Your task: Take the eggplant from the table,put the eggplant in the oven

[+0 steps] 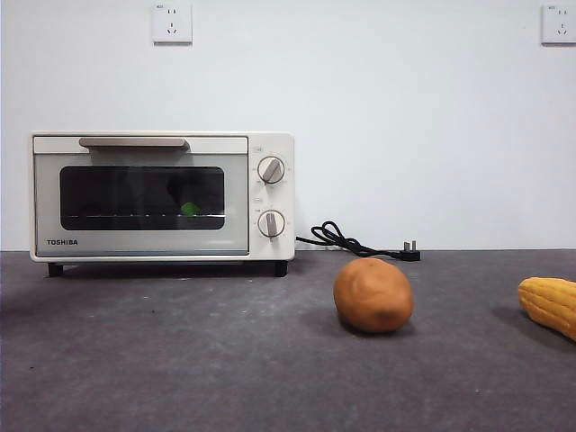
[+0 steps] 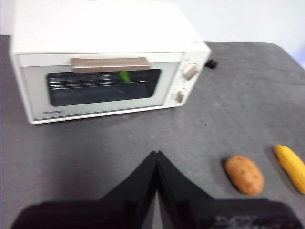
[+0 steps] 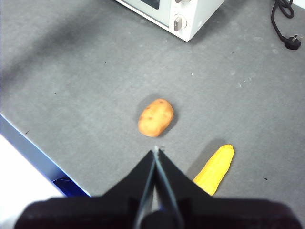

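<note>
You had the eggplant (image 1: 190,209) inside the closed oven (image 1: 162,196), well apart from left gripper (image 2: 156,153) and right gripper (image 3: 156,151), both closed, empty.

The wide dark grey matte bench (image 1: 180,360) carries a cream-white toaster oven (image 1: 162,196) at left — a round orange-brown potato (image 1: 373,294) centre-right, a yellow corn cob (image 1: 549,304) at the right edge, a black power cord (image 1: 351,241) behind.

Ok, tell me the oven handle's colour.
Beige-tan, on the cream oven; the handle shows best in the front view.
</note>
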`<action>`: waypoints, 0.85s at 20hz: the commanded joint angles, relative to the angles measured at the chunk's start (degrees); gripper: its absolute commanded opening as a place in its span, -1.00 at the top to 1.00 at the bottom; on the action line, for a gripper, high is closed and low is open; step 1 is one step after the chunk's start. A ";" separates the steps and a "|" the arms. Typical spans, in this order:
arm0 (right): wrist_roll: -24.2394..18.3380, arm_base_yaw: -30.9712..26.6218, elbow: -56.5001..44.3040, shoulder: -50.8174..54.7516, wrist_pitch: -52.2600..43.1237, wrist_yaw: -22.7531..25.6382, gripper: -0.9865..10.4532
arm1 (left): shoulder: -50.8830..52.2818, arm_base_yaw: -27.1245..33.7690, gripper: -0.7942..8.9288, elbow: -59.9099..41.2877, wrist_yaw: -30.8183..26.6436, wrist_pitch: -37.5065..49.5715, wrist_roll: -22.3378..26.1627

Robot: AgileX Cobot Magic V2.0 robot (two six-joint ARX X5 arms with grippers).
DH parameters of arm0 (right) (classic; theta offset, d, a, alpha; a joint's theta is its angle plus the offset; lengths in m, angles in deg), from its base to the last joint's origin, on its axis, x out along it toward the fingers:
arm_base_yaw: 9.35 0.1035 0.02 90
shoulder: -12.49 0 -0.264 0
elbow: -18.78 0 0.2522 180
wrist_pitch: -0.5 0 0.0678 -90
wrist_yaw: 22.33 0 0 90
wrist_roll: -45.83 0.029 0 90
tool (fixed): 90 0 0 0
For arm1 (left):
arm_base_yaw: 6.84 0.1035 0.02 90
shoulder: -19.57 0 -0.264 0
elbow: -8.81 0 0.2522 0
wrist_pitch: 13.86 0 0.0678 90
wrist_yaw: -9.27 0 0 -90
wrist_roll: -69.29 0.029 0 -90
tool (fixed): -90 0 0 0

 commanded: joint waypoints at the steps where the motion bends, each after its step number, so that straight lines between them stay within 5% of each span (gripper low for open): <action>1: 0.55 0.00 -0.46 0.00 1.27 0.07 0.83 | 0.22 -0.24 0.85 0.50 3.91 1.49 -0.20; 8: 0.55 0.00 -0.46 0.00 1.27 0.07 0.83 | 1.40 -0.28 0.85 0.50 3.69 9.22 1.77; 17: 0.55 0.00 -0.46 0.00 1.27 0.07 0.83 | 15.78 1.88 0.85 -0.76 -2.73 18.12 19.08</action>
